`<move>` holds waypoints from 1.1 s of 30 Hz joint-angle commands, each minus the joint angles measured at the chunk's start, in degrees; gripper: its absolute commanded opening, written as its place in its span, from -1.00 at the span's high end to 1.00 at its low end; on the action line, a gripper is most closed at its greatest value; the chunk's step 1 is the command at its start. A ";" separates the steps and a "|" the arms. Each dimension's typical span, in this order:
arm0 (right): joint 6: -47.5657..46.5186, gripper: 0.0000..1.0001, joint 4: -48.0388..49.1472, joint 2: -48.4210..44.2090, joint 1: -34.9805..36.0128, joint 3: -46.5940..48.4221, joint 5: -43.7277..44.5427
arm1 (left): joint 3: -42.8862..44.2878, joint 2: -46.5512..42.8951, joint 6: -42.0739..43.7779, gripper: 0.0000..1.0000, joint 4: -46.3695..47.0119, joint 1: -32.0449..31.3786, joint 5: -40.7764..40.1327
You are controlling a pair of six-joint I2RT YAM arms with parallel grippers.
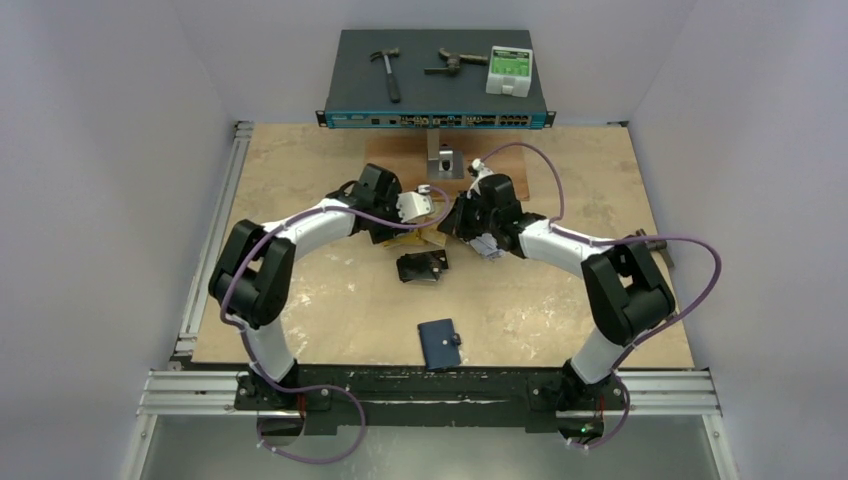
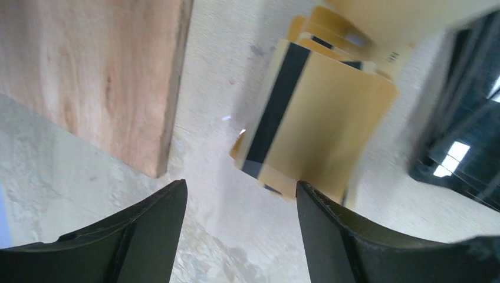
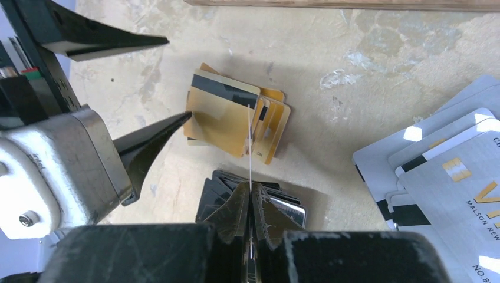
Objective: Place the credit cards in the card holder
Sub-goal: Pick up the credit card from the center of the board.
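A fanned pile of gold-yellow credit cards [image 3: 227, 118] with dark stripes lies on the table; it also shows in the left wrist view [image 2: 321, 118] and in the top view [image 1: 415, 242]. Black cards [image 1: 421, 267] lie just nearer, and silver-grey cards [image 3: 448, 171] lie to the right. My left gripper [image 2: 240, 186] is open and empty, hovering at the gold pile's edge. My right gripper [image 3: 250, 188] is shut on one thin card [image 3: 249, 147], seen edge-on above the black cards [image 3: 289, 206]. The dark navy card holder [image 1: 440, 343] lies closed near the front edge.
A wooden board [image 2: 100, 76] lies on the table behind the cards, with a small metal block [image 1: 440, 160] on it. A network switch [image 1: 437, 115] at the back carries a hammer [image 1: 387, 72], another tool and a white box [image 1: 509, 70].
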 commanded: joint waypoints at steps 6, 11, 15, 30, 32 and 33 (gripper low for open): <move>-5.12 1.00 -3.36 -7.09 -0.30 2.79 -7.51 | 1.15 -15.70 -6.54 -0.37 -15.36 1.65 12.53; -10.53 1.00 -3.82 -10.67 -0.35 2.74 -18.76 | 2.52 -24.45 -10.66 -0.51 -23.98 5.55 29.27; -13.18 1.00 -4.69 -15.05 1.10 3.47 -27.09 | 5.22 -29.42 -9.48 -0.60 -32.33 6.54 37.30; -31.15 1.00 -31.46 -18.50 20.97 24.59 -19.19 | 15.18 -43.01 -3.84 -0.70 -54.40 9.18 47.94; -31.83 1.00 -32.89 -19.24 21.99 26.18 -17.84 | 16.59 -42.93 -2.50 -0.68 -57.04 9.20 50.58; -32.06 1.00 -33.76 -19.45 22.35 27.01 -17.52 | 17.09 -42.76 -1.83 -0.66 -58.47 9.25 52.50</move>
